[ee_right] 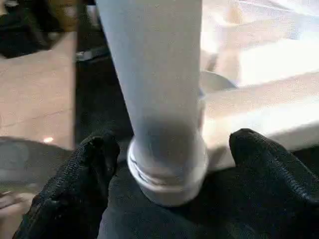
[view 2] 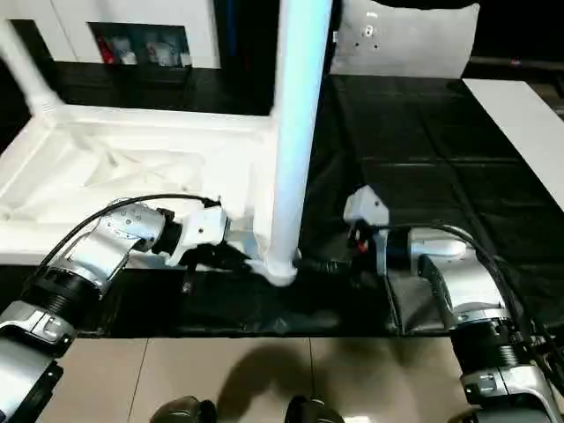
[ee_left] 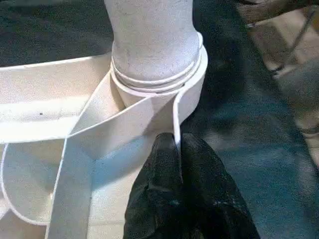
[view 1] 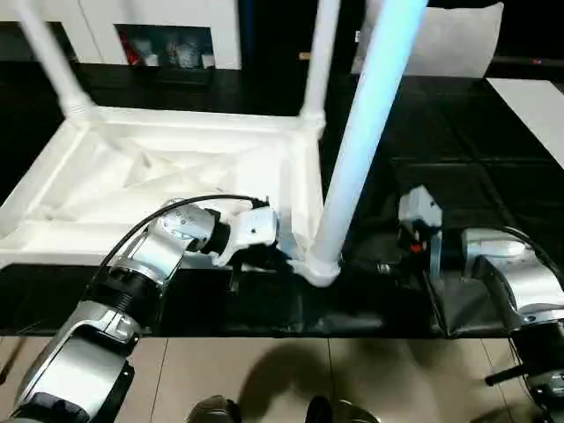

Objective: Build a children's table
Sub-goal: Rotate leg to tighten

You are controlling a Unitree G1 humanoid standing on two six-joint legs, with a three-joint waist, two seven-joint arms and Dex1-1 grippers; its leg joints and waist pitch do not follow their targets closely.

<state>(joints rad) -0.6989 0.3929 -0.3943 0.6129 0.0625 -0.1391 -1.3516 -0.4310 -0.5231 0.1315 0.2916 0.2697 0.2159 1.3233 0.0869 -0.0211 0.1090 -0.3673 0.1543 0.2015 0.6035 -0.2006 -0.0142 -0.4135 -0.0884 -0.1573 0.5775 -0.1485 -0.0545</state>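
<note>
White plastic takes up the upper left of your head view: the children's table (view 1: 167,167) lies upside down on the black mat (view 1: 458,141), ribbed underside up, and the near-corner leg (view 1: 366,132) stands upright in its round socket (view 1: 319,264), long axis running straight up. Two more legs rise from the far corners. Your left gripper (view 1: 264,256) sits at the table's near rim just left of that socket; your right gripper (view 2: 330,263) reaches in from the right at the foot of the leg.

From the left wrist, the black fingers (ee_left: 169,164) are closed together on the thin edge of the rim wall, with the socket and the leg's ringed base directly ahead of them.

From the right wrist, the fingers (ee_right: 84,164) stand wide apart, one on each side of the leg's base, and neither seems to touch it, though the view is too close to be certain. The leg rises between them, so your right arm is the one placed to take it; a straight close would catch the tube just above the socket collar while your left steadies the top.
</note>
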